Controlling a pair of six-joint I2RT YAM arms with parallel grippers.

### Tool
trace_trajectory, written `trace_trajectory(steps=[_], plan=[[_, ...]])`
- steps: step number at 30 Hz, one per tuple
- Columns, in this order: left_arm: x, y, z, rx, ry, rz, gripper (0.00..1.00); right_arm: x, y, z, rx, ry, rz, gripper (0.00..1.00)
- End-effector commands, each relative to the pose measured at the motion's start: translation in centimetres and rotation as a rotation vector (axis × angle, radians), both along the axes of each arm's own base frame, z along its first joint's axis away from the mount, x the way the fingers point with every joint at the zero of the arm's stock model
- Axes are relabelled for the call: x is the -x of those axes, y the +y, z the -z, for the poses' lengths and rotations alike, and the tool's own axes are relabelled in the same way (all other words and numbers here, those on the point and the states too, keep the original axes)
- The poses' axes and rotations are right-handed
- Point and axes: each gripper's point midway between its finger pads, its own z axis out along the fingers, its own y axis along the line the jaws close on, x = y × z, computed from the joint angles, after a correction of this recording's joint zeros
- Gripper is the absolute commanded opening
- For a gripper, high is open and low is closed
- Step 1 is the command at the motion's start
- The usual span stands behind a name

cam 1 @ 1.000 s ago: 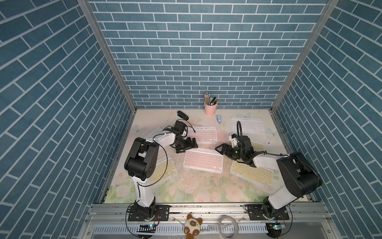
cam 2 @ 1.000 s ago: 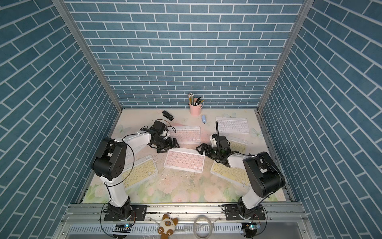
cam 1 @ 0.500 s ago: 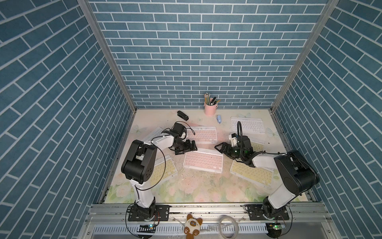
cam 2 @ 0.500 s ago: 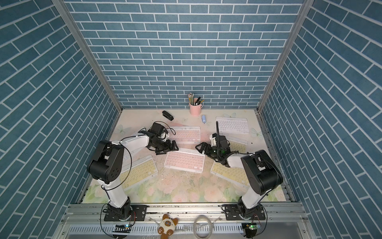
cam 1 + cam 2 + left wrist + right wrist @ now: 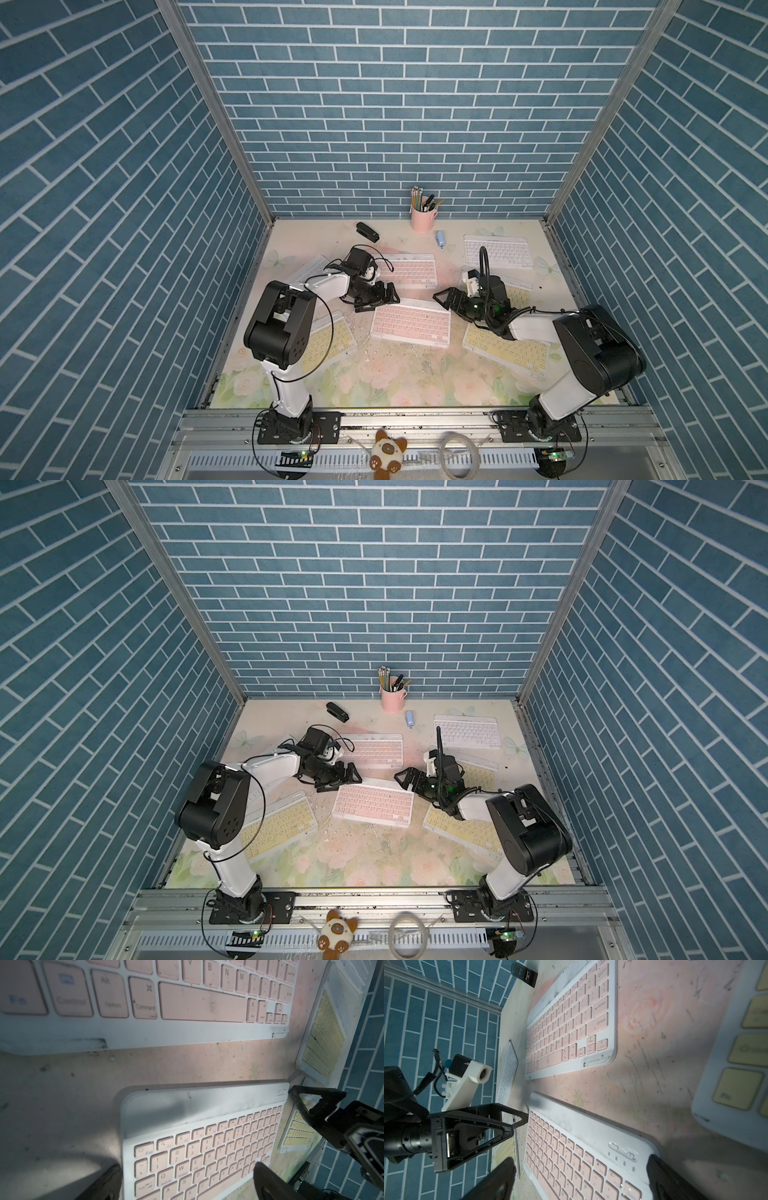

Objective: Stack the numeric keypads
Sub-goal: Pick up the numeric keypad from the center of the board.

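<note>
Several numeric keypads lie flat on the table. The middle pink keypad has a gripper at each short end. My left gripper is open at its left end, both fingers by the back left corner. My right gripper is open by the back right corner. Neither has closed on it. A second pink keypad lies just behind.
A white keypad lies at the back right and another at the back left. Yellow keypads lie front left, front right and under my right arm. At the back are a pink pen cup, a black stapler and a blue stick.
My left gripper has moved only a little at the left end of the middle pink keypad. My right gripper has hardly moved. Both have stayed open.
</note>
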Motion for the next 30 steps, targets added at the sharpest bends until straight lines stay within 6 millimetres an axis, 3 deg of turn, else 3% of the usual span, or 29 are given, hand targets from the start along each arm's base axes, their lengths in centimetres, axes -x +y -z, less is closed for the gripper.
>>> trace_trajectory(steps=[1,5,17,30], plan=[[0.9,-0.2,0.4,-0.001,0.020,0.023,1.00,0.3,-1.3,-0.5,0.032,-0.004,0.045,0.99],[0.9,-0.2,0.4,-0.003,0.021,0.023,0.99,0.3,-1.7,-0.3,0.058,-0.006,0.053,0.99],[0.9,-0.5,0.3,0.031,0.025,0.007,1.00,-0.3,-0.3,1.3,-0.002,0.038,0.043,0.99],[1.0,-0.6,0.3,0.042,0.020,-0.002,1.00,0.0,1.3,-0.5,-0.073,0.002,0.019,0.98]])
